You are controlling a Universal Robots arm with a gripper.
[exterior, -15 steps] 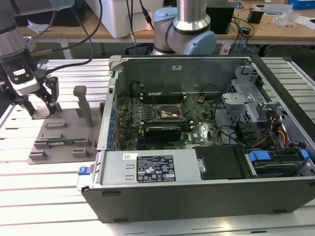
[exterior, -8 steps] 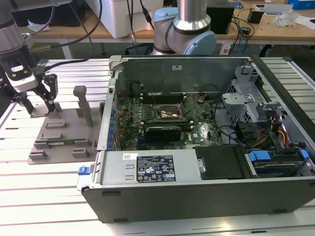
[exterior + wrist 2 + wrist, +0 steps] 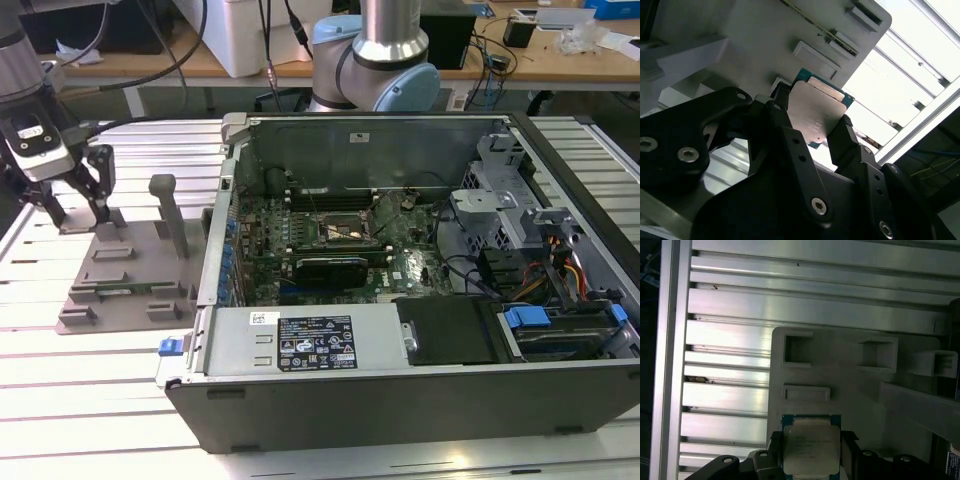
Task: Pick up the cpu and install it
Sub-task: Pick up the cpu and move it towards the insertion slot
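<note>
Pointing straight down over the grey tray (image 3: 130,272), the gripper (image 3: 80,215) clamps two opposite edges of the cpu (image 3: 817,110), which lies flat, metal top upward.

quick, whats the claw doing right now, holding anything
claw: closed on the cpu, a finger against each of two opposite edges, above the grey tray.
</note>
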